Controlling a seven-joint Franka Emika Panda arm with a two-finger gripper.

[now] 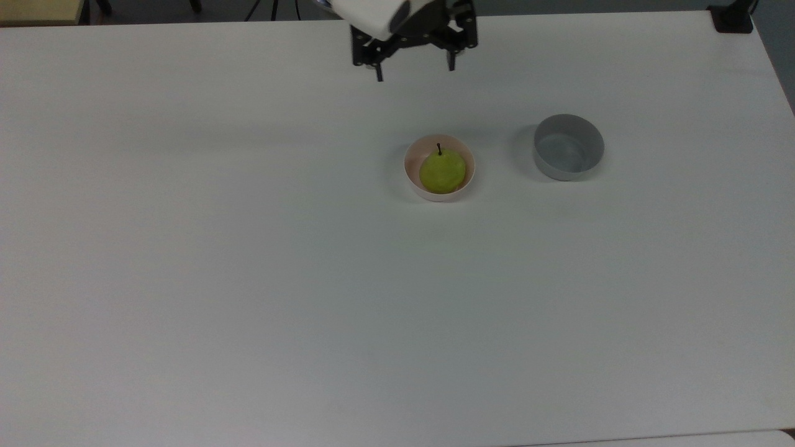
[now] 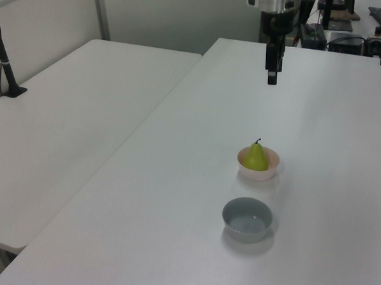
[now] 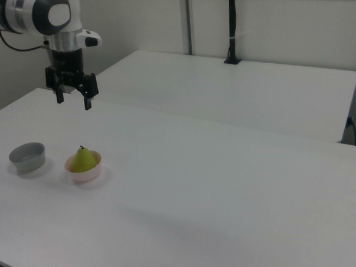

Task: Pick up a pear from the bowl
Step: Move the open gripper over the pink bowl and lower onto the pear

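Gripper (image 1: pixel 414 71): fingers spread wide, empty — top centre of the top view.
Pear (image 1: pixel 442 172): upright in pink bowl (image 1: pixel 412 179), mid-frame.
Right view: grey bowl (image 3: pixel 28 156) at left — gripper above both.

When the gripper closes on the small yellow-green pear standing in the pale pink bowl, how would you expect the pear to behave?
The small yellow-green pear looks rounded and smooth, so it may slip or rotate between flat fingers. It stands upright, stem up, in the pale pink bowl, and probably tips if nudged off-centre. The bowl looks light and may slide too. The open gripper hangs well away.
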